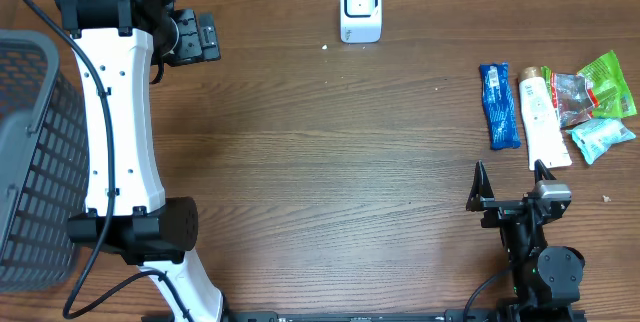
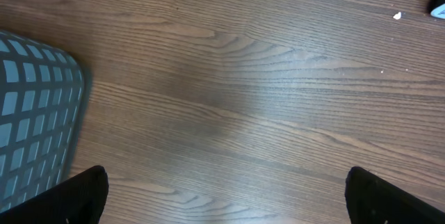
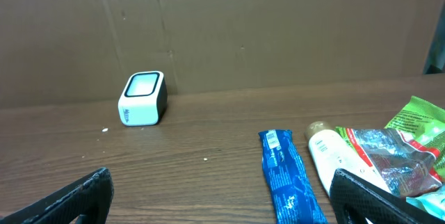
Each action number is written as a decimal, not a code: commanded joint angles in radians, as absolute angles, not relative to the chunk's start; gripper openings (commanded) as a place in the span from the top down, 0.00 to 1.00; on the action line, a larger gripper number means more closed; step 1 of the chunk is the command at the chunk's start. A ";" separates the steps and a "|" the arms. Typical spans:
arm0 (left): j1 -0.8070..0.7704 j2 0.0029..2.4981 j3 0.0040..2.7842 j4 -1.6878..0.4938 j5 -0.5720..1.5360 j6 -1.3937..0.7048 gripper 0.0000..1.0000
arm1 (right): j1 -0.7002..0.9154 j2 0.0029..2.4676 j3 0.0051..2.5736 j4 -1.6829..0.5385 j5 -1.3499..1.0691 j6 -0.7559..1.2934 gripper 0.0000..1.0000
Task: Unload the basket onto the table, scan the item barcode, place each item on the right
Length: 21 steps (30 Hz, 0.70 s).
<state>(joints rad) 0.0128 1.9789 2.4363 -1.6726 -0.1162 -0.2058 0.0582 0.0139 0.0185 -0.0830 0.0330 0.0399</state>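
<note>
A blue, white-printed snack wrapper (image 1: pixel 500 107) is seen lying flat beside a white tube (image 1: pixel 543 122); left gripper (image 2: pixel 229 203) and right gripper (image 3: pixel 222 200) are held wide apart, empty.

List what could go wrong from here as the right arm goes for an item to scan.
1. The white tube, red-silver packet and green packet lie touching or overlapping, so the open right gripper may drag a neighbour along.
2. The blue bar lies flat on the table; the fingers could slide off it.
3. The blue bar's barcode faces up here, so it might meet the scanner wrong side first.
</note>
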 commanded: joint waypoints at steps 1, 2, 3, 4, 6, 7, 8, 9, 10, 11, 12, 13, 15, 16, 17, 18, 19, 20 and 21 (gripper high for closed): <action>-0.008 1.910 2.454 -1.674 -0.115 -0.193 0.00 | 0.051 0.003 0.008 -0.081 0.031 0.033 0.00; -0.009 1.888 2.454 -1.676 -0.114 -0.194 0.00 | 0.051 0.003 0.008 -0.081 0.031 0.033 0.00; -0.010 1.871 2.454 -1.675 -0.114 -0.194 0.00 | 0.051 0.003 0.008 -0.081 0.031 0.033 0.00; -0.010 1.843 2.450 -1.675 -0.114 -0.194 0.00 | 0.051 0.003 0.008 -0.081 0.031 0.033 0.00; -0.012 1.762 2.405 -1.674 -0.114 -0.194 0.00 | 0.051 0.003 0.008 -0.081 0.031 0.033 0.00; -0.012 1.731 2.378 -1.674 -0.114 -0.194 0.00 | 0.051 0.003 0.008 -0.081 0.031 0.033 0.00; -0.012 1.691 2.336 -1.674 -0.114 -0.194 0.00 | 0.051 0.003 0.008 -0.081 0.031 0.033 0.00; -0.012 1.639 2.272 -1.670 -0.123 -0.189 0.00 | 0.051 0.003 0.008 -0.081 0.031 0.033 0.00; -0.011 1.598 2.215 -1.662 -0.139 -0.186 0.00 | 0.051 0.003 0.008 -0.081 0.031 0.033 0.00; -0.011 1.559 2.157 -1.650 -0.152 -0.186 0.00 | 0.051 0.003 0.008 -0.081 0.031 0.033 0.00; -0.007 1.500 2.062 -1.634 -0.167 -0.186 0.00 | 0.051 0.003 0.008 -0.081 0.031 0.033 0.00; -0.004 1.472 2.017 -1.634 -0.169 -0.184 0.00 | 0.051 0.003 0.008 -0.081 0.031 0.033 0.00; 0.012 1.381 1.877 -1.617 -0.188 -0.179 0.00 | 0.051 0.003 0.008 -0.081 0.031 0.033 0.00; 0.028 1.318 1.779 -1.555 -0.189 -0.179 0.00 | 0.051 0.003 0.008 -0.081 0.031 0.033 0.00; 0.034 1.291 1.736 -1.516 -0.189 -0.179 0.00 | 0.051 0.003 0.008 -0.081 0.031 0.033 0.00; 0.042 1.256 1.681 -1.465 -0.189 -0.179 0.00 | 0.051 0.003 0.008 -0.081 0.031 0.033 0.00; 0.054 1.182 1.563 -1.343 -0.187 -0.179 0.00 | 0.051 0.003 0.008 -0.081 0.031 0.033 0.00; 0.055 1.133 1.483 -1.258 -0.186 -0.179 0.00 | 0.051 0.003 0.008 -0.081 0.031 0.033 0.00; 0.055 1.092 1.415 -1.184 -0.182 -0.179 0.00 | 0.051 0.003 0.008 -0.081 0.031 0.033 0.00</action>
